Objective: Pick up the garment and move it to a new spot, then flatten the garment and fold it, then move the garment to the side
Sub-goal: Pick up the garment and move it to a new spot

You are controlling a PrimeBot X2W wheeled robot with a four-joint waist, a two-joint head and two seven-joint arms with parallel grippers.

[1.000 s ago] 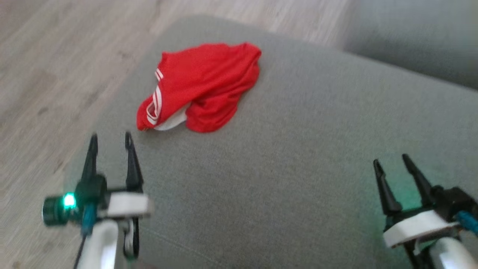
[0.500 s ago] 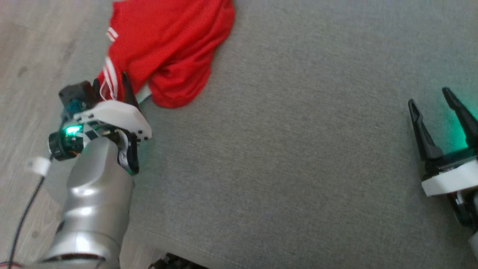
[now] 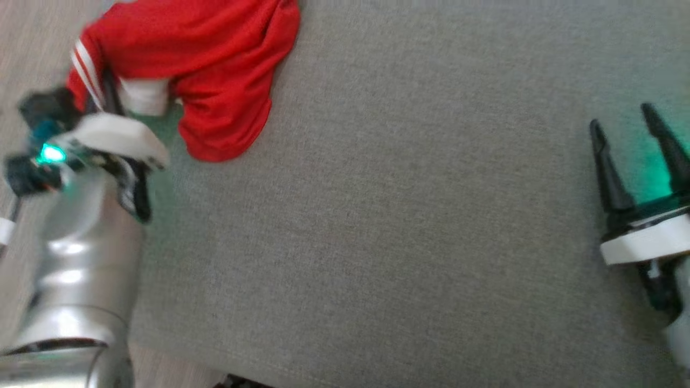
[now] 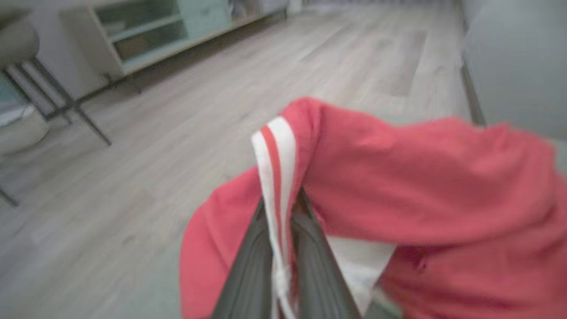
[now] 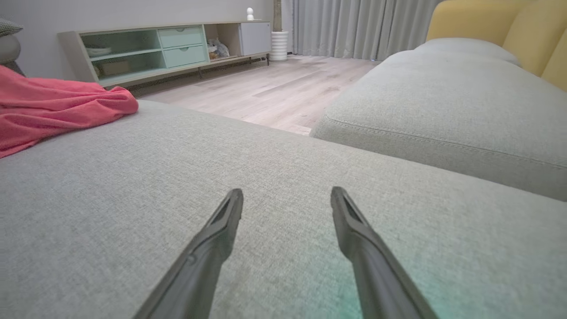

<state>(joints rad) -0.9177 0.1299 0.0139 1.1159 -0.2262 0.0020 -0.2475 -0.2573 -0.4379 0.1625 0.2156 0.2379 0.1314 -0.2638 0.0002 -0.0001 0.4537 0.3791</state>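
The garment (image 3: 205, 64) is a crumpled red piece with white stripes and a white lining, lying at the far left of the grey cushion (image 3: 409, 215). My left gripper (image 3: 99, 89) is shut on its striped edge; in the left wrist view the two dark fingers (image 4: 248, 270) pinch the white-striped hem of the garment (image 4: 421, 190), which bunches above and to the right of them. My right gripper (image 3: 625, 129) stands open over bare cushion at the right, well away from the cloth. The right wrist view has that gripper (image 5: 287, 199) open, with the garment (image 5: 48, 110) lying far to the left.
Wooden floor (image 4: 133, 133) lies beyond the cushion's left edge. A second grey cushion (image 5: 443, 110) with yellow back pillows (image 5: 496, 26) sits past a gap to the right. A low cabinet (image 5: 164, 48), curtains and a chair leg (image 4: 71, 106) stand further off.
My left gripper reached forward to the garment's striped edge and shut on it. The head camera tilted, shifting the whole picture. The right gripper stayed open.
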